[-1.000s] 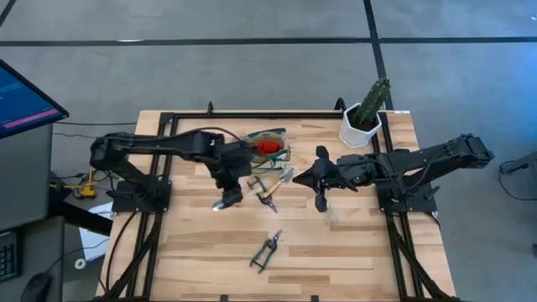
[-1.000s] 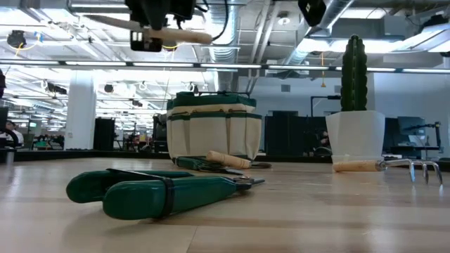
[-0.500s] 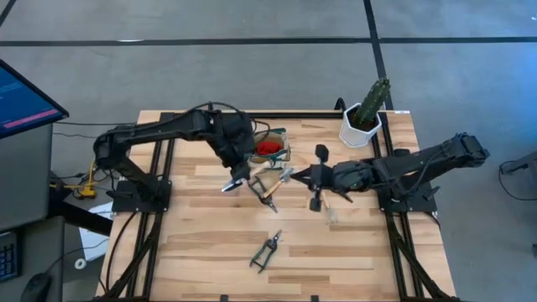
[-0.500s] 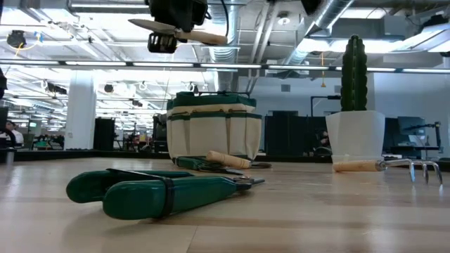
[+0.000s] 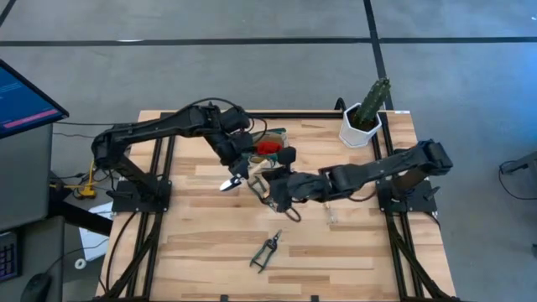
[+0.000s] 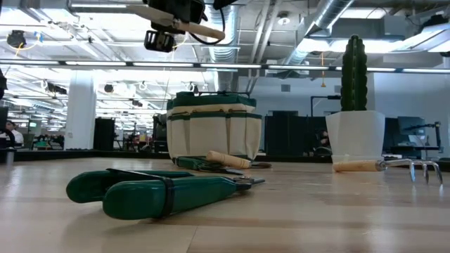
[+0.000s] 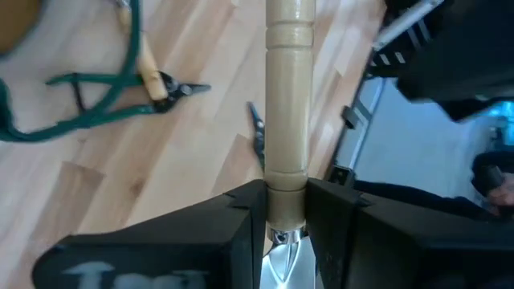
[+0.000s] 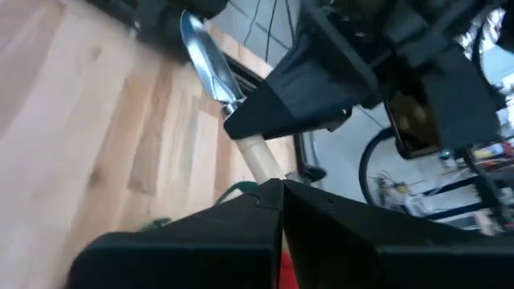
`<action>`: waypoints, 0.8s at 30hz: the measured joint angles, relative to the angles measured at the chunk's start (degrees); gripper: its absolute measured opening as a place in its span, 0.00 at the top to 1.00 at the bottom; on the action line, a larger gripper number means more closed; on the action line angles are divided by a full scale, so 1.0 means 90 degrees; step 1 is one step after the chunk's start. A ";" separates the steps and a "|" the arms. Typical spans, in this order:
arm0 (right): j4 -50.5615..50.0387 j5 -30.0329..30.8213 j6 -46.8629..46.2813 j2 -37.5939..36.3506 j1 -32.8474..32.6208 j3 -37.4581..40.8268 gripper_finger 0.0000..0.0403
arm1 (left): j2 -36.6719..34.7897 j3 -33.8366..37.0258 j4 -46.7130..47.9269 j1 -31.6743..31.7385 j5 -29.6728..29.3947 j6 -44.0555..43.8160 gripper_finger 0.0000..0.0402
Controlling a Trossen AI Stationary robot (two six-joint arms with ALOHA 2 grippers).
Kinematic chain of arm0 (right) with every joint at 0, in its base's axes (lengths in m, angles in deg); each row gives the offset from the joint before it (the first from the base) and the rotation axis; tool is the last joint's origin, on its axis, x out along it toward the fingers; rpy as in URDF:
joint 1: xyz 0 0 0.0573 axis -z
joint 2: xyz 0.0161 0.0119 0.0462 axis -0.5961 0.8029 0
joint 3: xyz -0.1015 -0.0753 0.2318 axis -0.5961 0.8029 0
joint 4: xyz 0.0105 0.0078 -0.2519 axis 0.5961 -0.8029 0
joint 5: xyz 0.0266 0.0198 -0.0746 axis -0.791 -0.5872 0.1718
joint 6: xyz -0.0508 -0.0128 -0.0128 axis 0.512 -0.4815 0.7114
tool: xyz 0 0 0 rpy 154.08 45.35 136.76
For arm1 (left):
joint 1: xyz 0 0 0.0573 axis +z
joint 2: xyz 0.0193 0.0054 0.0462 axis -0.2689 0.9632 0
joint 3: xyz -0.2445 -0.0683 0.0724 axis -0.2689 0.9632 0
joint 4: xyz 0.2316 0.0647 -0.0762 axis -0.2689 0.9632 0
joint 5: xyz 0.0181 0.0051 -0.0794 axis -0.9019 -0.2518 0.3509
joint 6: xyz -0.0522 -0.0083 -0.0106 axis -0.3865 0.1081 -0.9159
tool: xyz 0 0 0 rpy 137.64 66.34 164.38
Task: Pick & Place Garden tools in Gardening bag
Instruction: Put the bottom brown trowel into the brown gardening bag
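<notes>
Between left gripper (image 7: 285,210) fingers (image 7: 241,210), trowel (image 7: 287,96) handle.

A white pot (image 5: 359,127) holding a green cactus (image 5: 374,99) is seen at the far right corner of the light wooden tabletop (image 5: 201,252). In the low view the pot (image 6: 355,137) and the upright cactus (image 6: 354,72) are shown near the tabletop's right edge. A monitor with a lit blue screen (image 5: 21,96) is placed beyond the tabletop's left edge, above a grey floor (image 5: 252,21) crossed by dark lines. Ceiling ducts (image 6: 330,14) are visible in the room behind.
</notes>
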 joint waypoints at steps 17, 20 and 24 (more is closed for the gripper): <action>-0.0725 0.0840 0.0205 0.0740 -0.0297 -0.0796 0.56 | -0.0032 0.0000 -0.0049 -0.0002 0.0256 -0.0398 0.87; -0.0682 0.0830 0.0203 0.0740 -0.0263 -0.0796 0.47 | -0.0032 0.0005 -0.0078 -0.0033 0.0347 -0.0507 0.87; -0.0664 0.0676 0.0203 0.0740 -0.0133 -0.0796 0.41 | -0.0032 0.0005 -0.0204 -0.0071 0.0642 -0.0727 0.87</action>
